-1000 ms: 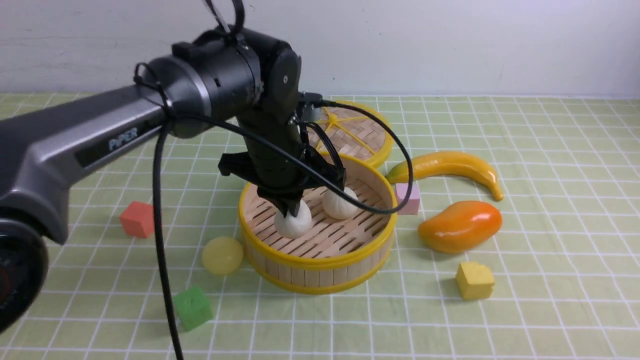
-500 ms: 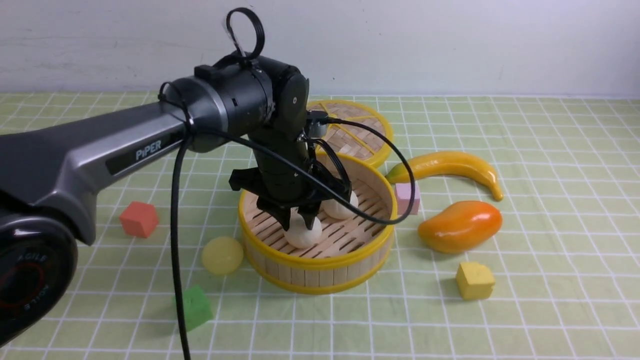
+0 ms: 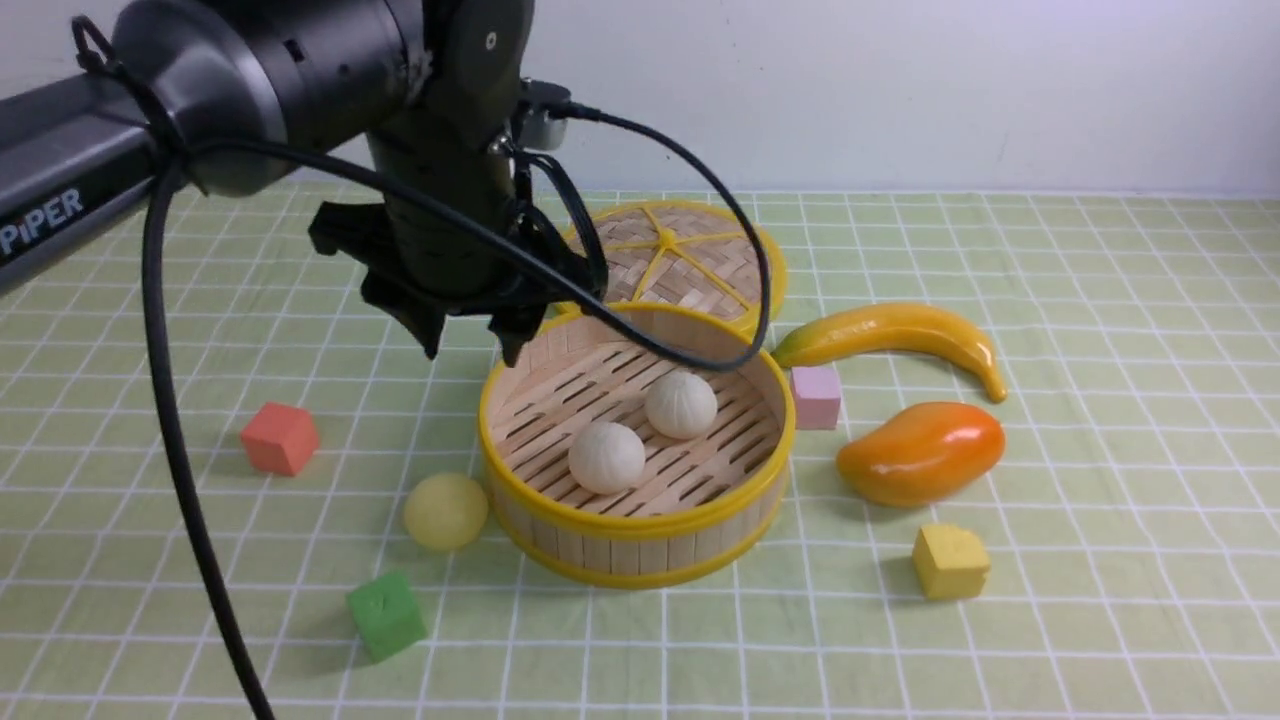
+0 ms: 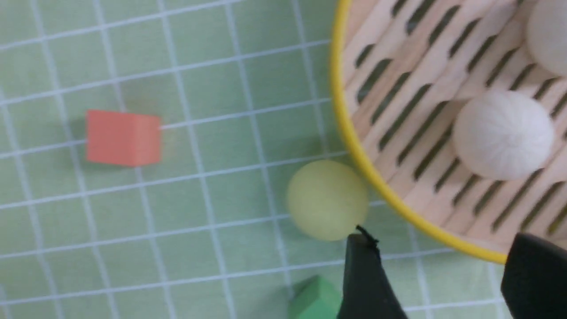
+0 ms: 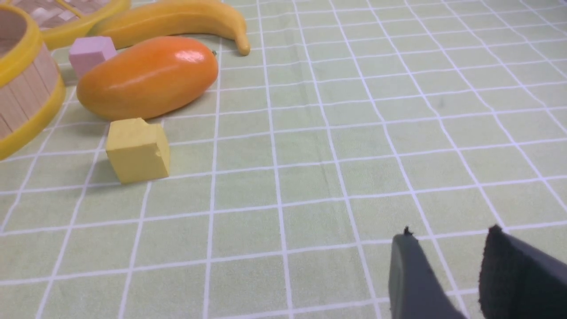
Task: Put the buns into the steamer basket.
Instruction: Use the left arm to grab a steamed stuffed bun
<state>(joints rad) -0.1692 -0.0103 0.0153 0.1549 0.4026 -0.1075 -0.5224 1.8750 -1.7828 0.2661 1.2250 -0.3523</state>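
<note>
Buns are now sitting two to the steamer basket (image 3: 640, 527) — the near off-white bun (image 3: 606, 457), which the left gripper (image 3: 470, 345) was pinching a second ago, is lying free on the basket's floor beside the far off-white bun (image 3: 681, 405). That gripper is lifting away over the basket's far-left edge, its jaws spread wide and holding nothing. The pale yellow bun (image 3: 445, 511) is still resting on the checked cloth (image 3: 1100, 300), just beside the basket's near-left wall — it is the only one left to fetch, and the left gripper looks best placed for it. The right gripper (image 5: 449, 235) is hovering low over bare cloth on the right, jaws partly apart and empty.
</note>
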